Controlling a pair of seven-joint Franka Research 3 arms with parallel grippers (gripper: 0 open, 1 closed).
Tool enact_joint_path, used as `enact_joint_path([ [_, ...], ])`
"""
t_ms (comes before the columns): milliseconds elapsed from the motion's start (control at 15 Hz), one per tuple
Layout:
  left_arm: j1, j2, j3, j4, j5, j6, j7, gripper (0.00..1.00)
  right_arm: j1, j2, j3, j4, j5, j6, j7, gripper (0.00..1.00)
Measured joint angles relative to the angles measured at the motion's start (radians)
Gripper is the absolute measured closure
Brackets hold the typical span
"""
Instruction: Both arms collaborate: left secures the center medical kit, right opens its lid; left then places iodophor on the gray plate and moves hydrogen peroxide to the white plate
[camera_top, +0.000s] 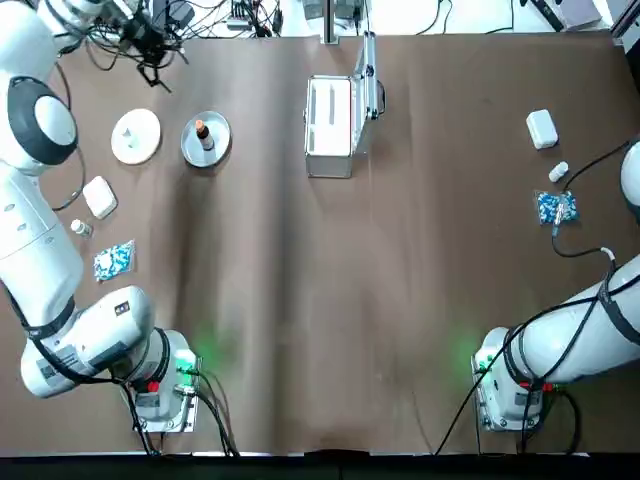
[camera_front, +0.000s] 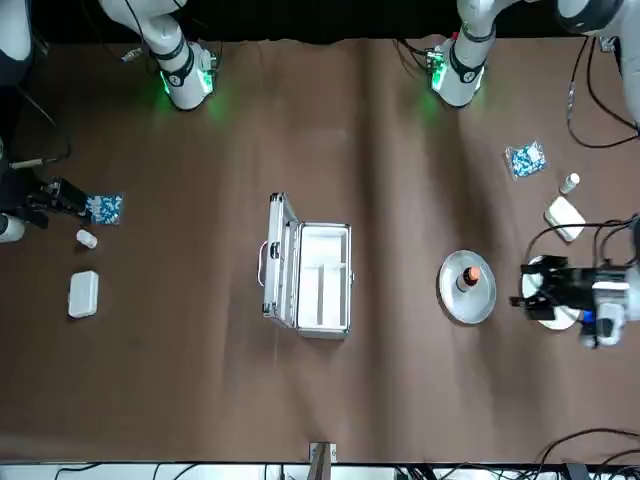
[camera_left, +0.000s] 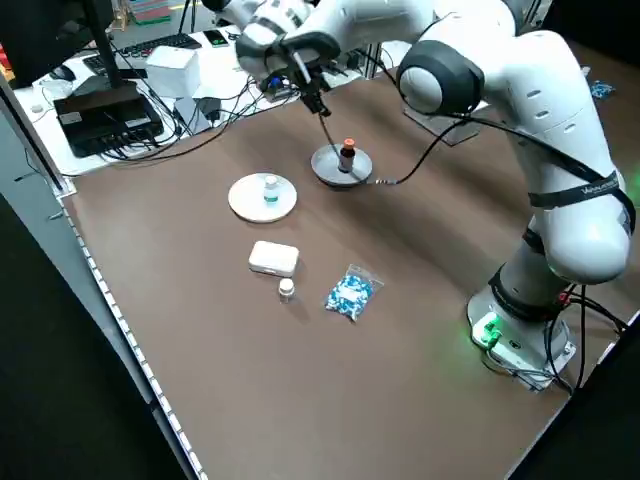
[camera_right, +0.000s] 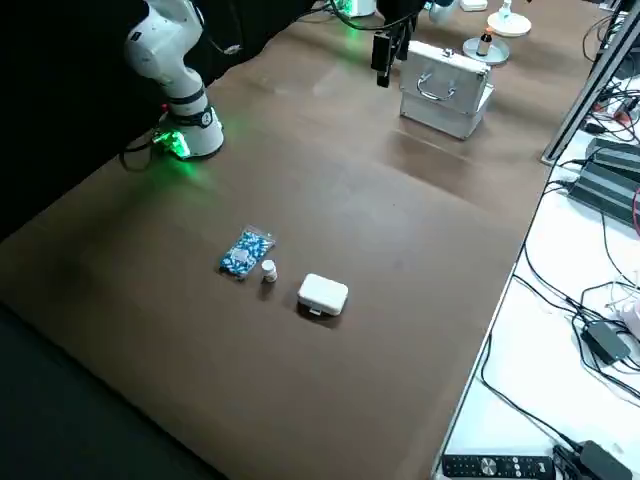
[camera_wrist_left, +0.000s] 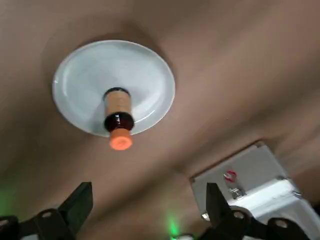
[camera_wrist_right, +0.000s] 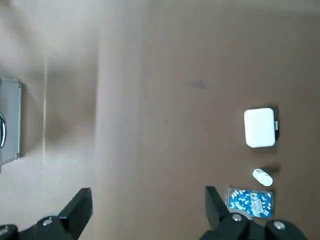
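Observation:
The medical kit (camera_top: 330, 125) stands at the far middle of the table with its lid (camera_top: 368, 75) raised upright. On the gray plate (camera_top: 220, 145) stands the iodophor (camera_top: 203, 131), a brown bottle with an orange cap. The hydrogen peroxide (camera_left: 270, 187) stands on the white plate (camera_top: 148, 128) beside it. My left gripper (camera_wrist_left: 148, 200) hangs open and empty above the two plates, looking down at the iodophor (camera_wrist_left: 119, 120). My right gripper (camera_wrist_right: 147, 200) is open and empty, high over the table at the robot's right, away from the kit (camera_wrist_right: 9, 120).
A white rounded box (camera_top: 99, 196), a small vial (camera_top: 80, 228) and a blue pill pack (camera_top: 113, 260) lie at the robot's left. A like box (camera_top: 541, 128), vial (camera_top: 558, 172) and pack (camera_top: 556, 208) lie at its right. Cables trail along the far edge.

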Motion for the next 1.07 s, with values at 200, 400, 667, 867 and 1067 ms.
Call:
enact_joint_path([
  [200, -0.094, -0.025, 0.002, 0.0, 0.112, 0.012, -0.007, 0.0, -0.005, 0.0, -0.007, 0.0, -0.002, -0.001, 0.0, 0.0],
  [400, -0.152, -0.05, 0.0, 0.001, 0.21, 0.013, -0.006, 0.0, -0.035, -0.001, -0.012, 0.001, -0.003, -0.014, -0.002, 0.0],
  [667, -0.202, -0.13, 0.0, 0.001, 0.371, 0.012, 0.002, 0.0, -0.043, -0.001, -0.011, 0.001, -0.003, -0.018, -0.002, 0.0],
  [867, -0.207, -0.186, -0.001, 0.0, 0.401, 0.007, 0.021, 0.0, -0.038, -0.001, -0.007, 0.001, -0.003, -0.018, 0.017, 0.0],
  [1067, -0.206, -0.223, 0.001, -0.002, 0.405, 0.006, 0.132, 0.0, -0.032, -0.001, -0.003, 0.001, -0.001, -0.019, 0.042, 0.0],
])
